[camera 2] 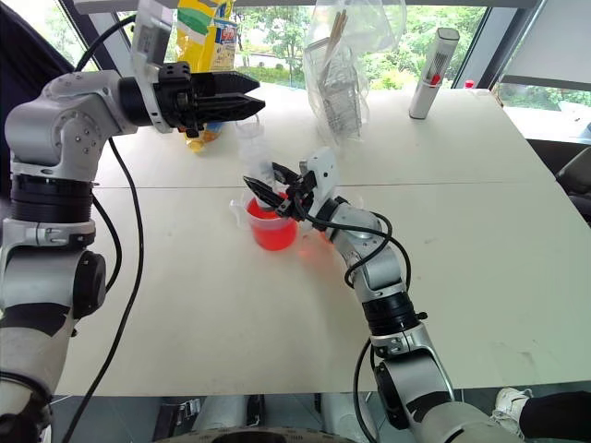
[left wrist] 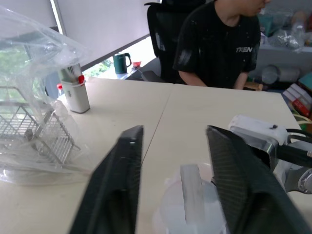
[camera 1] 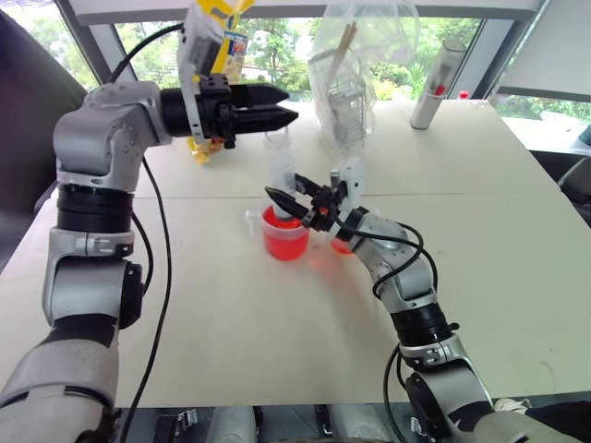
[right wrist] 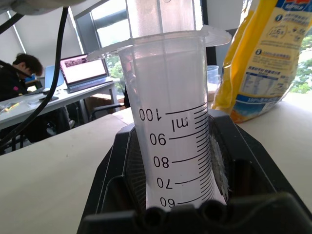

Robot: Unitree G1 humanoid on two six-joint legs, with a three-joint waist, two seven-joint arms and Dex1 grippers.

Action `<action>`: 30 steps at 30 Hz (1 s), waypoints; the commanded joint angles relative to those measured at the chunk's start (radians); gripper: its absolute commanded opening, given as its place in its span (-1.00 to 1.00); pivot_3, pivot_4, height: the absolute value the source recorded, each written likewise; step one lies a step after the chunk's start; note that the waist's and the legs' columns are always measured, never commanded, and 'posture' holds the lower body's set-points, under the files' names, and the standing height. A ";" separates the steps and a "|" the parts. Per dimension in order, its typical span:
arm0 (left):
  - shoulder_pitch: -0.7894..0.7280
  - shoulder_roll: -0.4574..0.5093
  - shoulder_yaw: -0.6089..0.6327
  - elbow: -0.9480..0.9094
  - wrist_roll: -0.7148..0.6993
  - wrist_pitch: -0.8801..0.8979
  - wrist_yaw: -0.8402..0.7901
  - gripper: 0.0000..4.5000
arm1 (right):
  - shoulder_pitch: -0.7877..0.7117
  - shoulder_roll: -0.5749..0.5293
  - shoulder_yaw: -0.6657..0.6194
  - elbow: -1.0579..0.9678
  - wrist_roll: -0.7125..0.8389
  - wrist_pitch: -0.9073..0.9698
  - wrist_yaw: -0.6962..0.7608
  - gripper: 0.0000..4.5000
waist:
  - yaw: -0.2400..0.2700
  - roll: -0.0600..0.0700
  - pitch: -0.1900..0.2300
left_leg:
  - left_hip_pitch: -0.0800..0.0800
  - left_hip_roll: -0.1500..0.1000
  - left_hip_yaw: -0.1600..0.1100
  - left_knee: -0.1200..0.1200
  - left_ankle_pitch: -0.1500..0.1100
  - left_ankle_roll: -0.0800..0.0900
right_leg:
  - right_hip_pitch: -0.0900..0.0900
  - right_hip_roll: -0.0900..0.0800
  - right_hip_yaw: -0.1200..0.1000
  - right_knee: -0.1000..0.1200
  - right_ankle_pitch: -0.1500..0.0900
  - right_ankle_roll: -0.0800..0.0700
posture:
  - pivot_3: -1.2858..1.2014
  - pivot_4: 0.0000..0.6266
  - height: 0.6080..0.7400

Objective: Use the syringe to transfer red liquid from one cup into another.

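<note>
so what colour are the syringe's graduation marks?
Black, printed on the clear syringe barrel; best in the right wrist view.

Daylight poured in through the windows [camera 1: 277, 46] behind the table [camera 1: 480, 249], which was evenly bright with soft shadows. Near objects in both wrist views were blurred, and the window panes glared.

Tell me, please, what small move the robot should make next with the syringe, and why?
Probably lift the syringe out of the beaker: the plunger is already drawn out and the left gripper's jaws stand open just above it, while the right gripper holds the syringe upright in the beaker of red liquid.
</note>
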 commanded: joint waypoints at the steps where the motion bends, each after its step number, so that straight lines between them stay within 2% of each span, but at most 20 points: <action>1: -0.001 0.017 0.033 -0.037 -0.013 -0.016 0.005 0.86 | -0.035 0.004 -0.002 -0.065 0.014 -0.009 0.003 -0.38 | 0.000 0.000 0.000 | 0.000 0.000 0.000 0.000 0.000 0.000 | 0.000 0.000 0.000 0.000 0.000 0.000 | 0.03 -0.52 0.98; 13: 0.001 0.115 0.161 -0.005 -0.084 0.065 0.045 0.86 | -0.059 -0.018 -0.040 -0.085 0.023 -0.001 -0.024 -0.38 | -0.001 0.000 0.000 | 0.000 0.000 0.000 0.000 0.000 0.000 | 0.000 0.000 0.000 0.000 0.000 0.000 | 0.03 -0.52 0.98; 17: 0.041 0.126 0.146 -0.006 -0.066 0.044 0.038 0.86 | -0.076 -0.038 -0.062 -0.104 0.026 0.026 -0.045 -0.38 | 0.001 0.000 0.000 | 0.000 0.000 0.000 0.000 0.000 0.000 | 0.000 -0.001 0.000 0.000 0.000 0.000 | 0.03 -0.52 0.98; 23: 0.103 0.076 0.064 -0.016 -0.024 -0.026 0.006 0.86 | -0.134 -0.094 -0.170 -0.210 0.081 0.154 -0.138 -0.38 | 0.005 0.000 0.000 | 0.000 0.000 0.000 0.000 0.000 0.000 | 0.000 -0.002 -0.001 0.000 0.000 0.000 | 0.03 -0.52 0.98; 30: 0.041 -0.027 0.014 0.057 -0.002 -0.091 -0.015 0.86 | -0.126 -0.220 -0.295 -0.399 0.159 0.342 -0.229 -0.38 | 0.004 0.000 0.000 | -0.001 -0.001 0.000 0.000 0.000 0.000 | 0.000 -0.003 -0.001 0.000 0.000 0.000 | 0.03 -0.52 0.98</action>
